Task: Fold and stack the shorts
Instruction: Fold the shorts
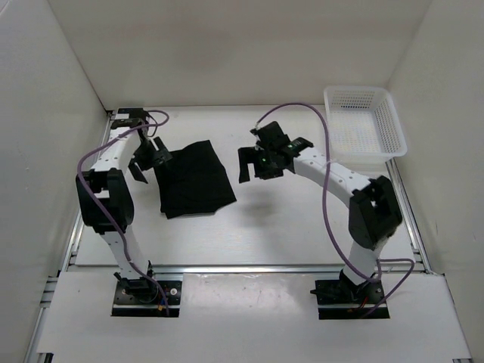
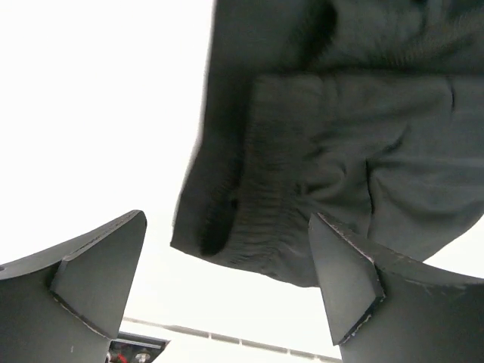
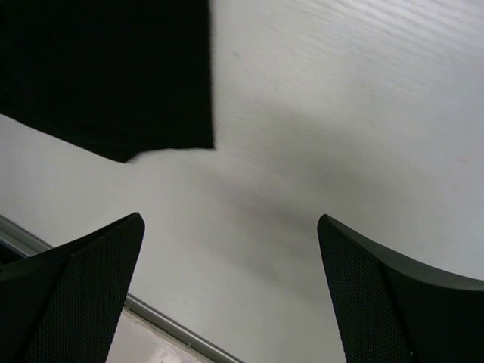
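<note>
A folded pair of black soft-fabric shorts lies flat on the white table, left of centre and in front of the left arm's base, its gathered waistband showing in the left wrist view. The left gripper sits at the shorts' left edge with its jaws spread wide and nothing held between them; the folded cloth lies just ahead of its dark fingers. The right gripper hangs over bare tabletop just to the right of the shorts, its jaws likewise wide apart and holding nothing, with only a corner of the black fabric showing in its wrist camera. A white plastic mesh basket stands at the table's far right corner, well apart from the shorts and both grippers.
</note>
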`<action>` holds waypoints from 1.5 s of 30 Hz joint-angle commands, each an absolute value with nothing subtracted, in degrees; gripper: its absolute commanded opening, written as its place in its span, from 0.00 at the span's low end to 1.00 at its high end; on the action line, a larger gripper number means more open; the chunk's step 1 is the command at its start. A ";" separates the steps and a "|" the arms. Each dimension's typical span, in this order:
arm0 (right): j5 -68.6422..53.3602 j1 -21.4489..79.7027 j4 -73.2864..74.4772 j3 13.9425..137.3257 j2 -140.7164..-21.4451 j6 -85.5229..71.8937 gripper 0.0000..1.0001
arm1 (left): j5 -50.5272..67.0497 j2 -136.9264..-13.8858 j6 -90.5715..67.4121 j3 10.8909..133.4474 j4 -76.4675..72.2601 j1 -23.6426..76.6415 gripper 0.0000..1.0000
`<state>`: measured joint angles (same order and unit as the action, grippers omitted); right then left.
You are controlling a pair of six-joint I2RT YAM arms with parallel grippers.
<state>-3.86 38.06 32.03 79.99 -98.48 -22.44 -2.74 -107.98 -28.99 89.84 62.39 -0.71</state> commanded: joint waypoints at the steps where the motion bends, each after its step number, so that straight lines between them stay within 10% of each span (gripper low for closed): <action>1: -11.24 38.76 29.36 89.52 -107.88 -20.13 1.00 | -2.38 -106.87 -28.66 89.56 59.78 -4.39 1.00; 14: -23.99 40.42 28.21 104.15 -129.90 -21.36 0.90 | 0.79 -121.28 -26.81 98.96 59.85 -6.15 0.99; 18: -25.40 40.43 26.28 104.15 -131.66 -21.88 0.49 | 1.93 -125.50 -26.81 103.61 61.17 -6.15 0.99; 19: -24.88 40.43 26.28 104.15 -131.66 -22.58 0.21 | 1.93 -126.81 -26.81 105.28 61.17 -6.15 0.99; 22: -22.51 40.43 25.75 102.84 -130.35 -23.81 0.00 | 1.93 -127.97 -26.81 108.01 62.49 -6.15 0.99; 38: -5.38 30.85 29.16 69.61 -102.84 -21.01 0.04 | 9.57 -105.92 -23.29 93.01 62.05 1.84 1.00; 40: -1.69 30.85 30.58 69.09 -99.77 -20.40 0.69 | 10.11 -102.40 -23.29 91.68 62.05 2.63 1.00; 42: 0.95 30.85 31.90 69.08 -94.96 -20.91 0.99 | 10.11 -98.55 -22.24 90.53 62.05 3.34 1.00; 45: 9.79 30.85 35.40 69.08 -87.58 -22.06 0.99 | 9.06 -94.23 -21.71 89.04 62.05 3.34 1.00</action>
<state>-0.49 30.70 31.22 68.90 -95.83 -21.87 8.69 -99.18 -23.11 90.50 62.48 3.90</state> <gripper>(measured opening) 0.987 0.997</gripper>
